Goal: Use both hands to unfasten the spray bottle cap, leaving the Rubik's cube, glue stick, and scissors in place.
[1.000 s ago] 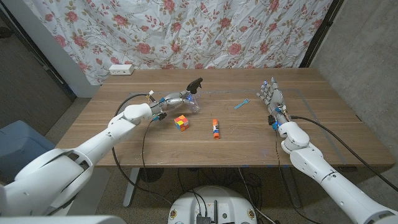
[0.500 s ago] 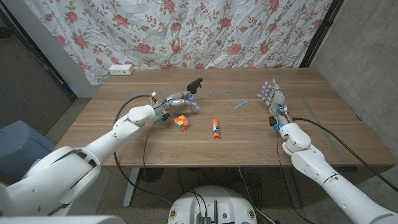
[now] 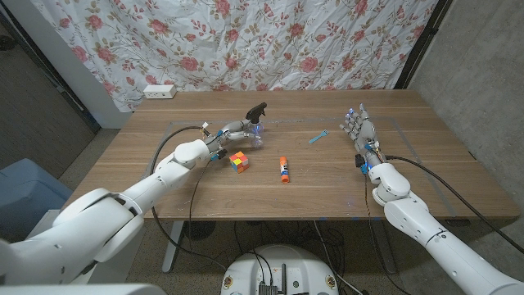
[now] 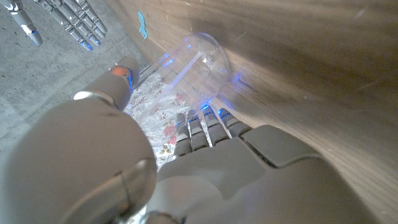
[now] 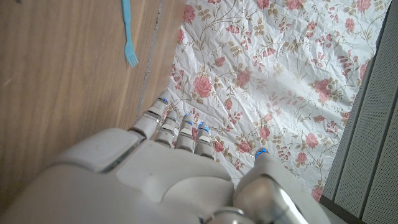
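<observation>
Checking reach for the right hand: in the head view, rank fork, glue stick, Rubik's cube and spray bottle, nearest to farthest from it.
From the right hand:
1. Fork, small and blue, just to its left.
2. Glue stick, mid-table, toward the front edge.
3. Rubik's cube and spray bottle, across the table by the left hand, which holds the bottle; the bottle is nearer.

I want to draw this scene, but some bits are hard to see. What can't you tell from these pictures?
- Bottle grip: head view, left hand hides it; touching or holding, cannot tell.
- Bottle cap: head view, too small to tell if loosened.
- Fork: head view, too small for tines; right wrist view, cut off by the edge.
- Right hand fingers: right wrist view, their fronts face away.
</observation>
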Controlling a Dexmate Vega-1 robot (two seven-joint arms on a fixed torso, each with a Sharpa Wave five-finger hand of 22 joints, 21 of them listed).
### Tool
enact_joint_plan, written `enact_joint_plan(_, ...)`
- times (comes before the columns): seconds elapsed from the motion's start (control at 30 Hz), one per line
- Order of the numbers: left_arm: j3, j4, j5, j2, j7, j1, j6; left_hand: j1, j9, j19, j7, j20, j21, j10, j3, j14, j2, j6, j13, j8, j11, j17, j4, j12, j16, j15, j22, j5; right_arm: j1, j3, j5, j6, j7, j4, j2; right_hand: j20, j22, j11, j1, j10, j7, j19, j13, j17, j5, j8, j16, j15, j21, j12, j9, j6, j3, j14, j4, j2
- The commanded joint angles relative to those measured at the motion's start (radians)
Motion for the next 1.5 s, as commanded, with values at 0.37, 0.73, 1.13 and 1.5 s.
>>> enact_joint_plan(0.37, 0.007, 0.080, 0.000, -0.056, 0.053, -0.012, -0.031, 0.137, 0.030, 0.130, -0.020, -0.066, -0.001, 0.230, -0.088, 0.219, 0.030, 0.156, 0.049, 0.120, -0.053, 0.024, 0.011, 0.068, 0.047, -0.105, 0.003, 0.005, 0.020, -0.005, 0.004, 0.001, 0.007, 0.031, 0.013, 0.007, 0.001, 0.004, 0.005, 0.000, -0.005, 0.006, 0.004, 0.000, 0.005, 0.004, 0.007, 0.005, 0.005, 0.008, 0.005, 0.001, 0.008, 0.007, 0.001, 0.001)
enact_joint_plan(0.73, -0.002, 0.064, -0.005, -0.053, 0.085, 0.000, -0.025, 0.179, 0.071, 0.205, -0.055, -0.059, 0.007, 0.343, -0.144, 0.316, 0.077, 0.201, 0.112, 0.195, -0.086, 0.068, 0.018, 0.145, 0.103, -0.149, 0.006, 0.011, 0.045, -0.012, 0.006, 0.001, 0.022, 0.060, 0.021, 0.010, 0.002, 0.004, 0.004, 0.000, -0.005, 0.006, 0.004, -0.001, 0.006, 0.004, 0.007, 0.004, 0.005, 0.008, 0.005, 0.002, 0.011, 0.008, 0.000, 0.001)
enact_joint_plan(1.13, -0.025, -0.103, 0.002, 0.008, 0.152, 0.054, 0.053, 0.188, 0.089, 0.221, -0.056, -0.056, 0.006, 0.354, -0.168, 0.329, 0.097, 0.206, 0.139, 0.221, -0.090, 0.090, 0.022, 0.169, 0.119, -0.151, 0.007, 0.014, 0.057, -0.013, 0.000, 0.009, 0.025, 0.068, 0.022, 0.006, 0.002, 0.004, 0.005, 0.002, -0.006, 0.007, 0.004, -0.002, 0.007, 0.004, 0.008, 0.003, 0.006, 0.009, 0.005, 0.003, 0.014, 0.010, -0.001, 0.002)
enact_joint_plan(1.5, -0.032, -0.199, 0.003, 0.032, 0.168, 0.072, 0.126, 0.191, 0.103, 0.223, -0.047, -0.054, 0.002, 0.353, -0.188, 0.325, 0.114, 0.200, 0.162, 0.238, -0.085, 0.109, 0.024, 0.185, 0.127, -0.147, 0.007, 0.017, 0.068, -0.021, -0.033, -0.021, 0.015, 0.033, -0.006, 0.004, 0.002, 0.003, 0.007, 0.003, -0.006, 0.008, 0.004, -0.003, 0.008, 0.004, 0.007, 0.002, 0.006, 0.009, 0.005, 0.004, 0.017, 0.010, -0.004, 0.003)
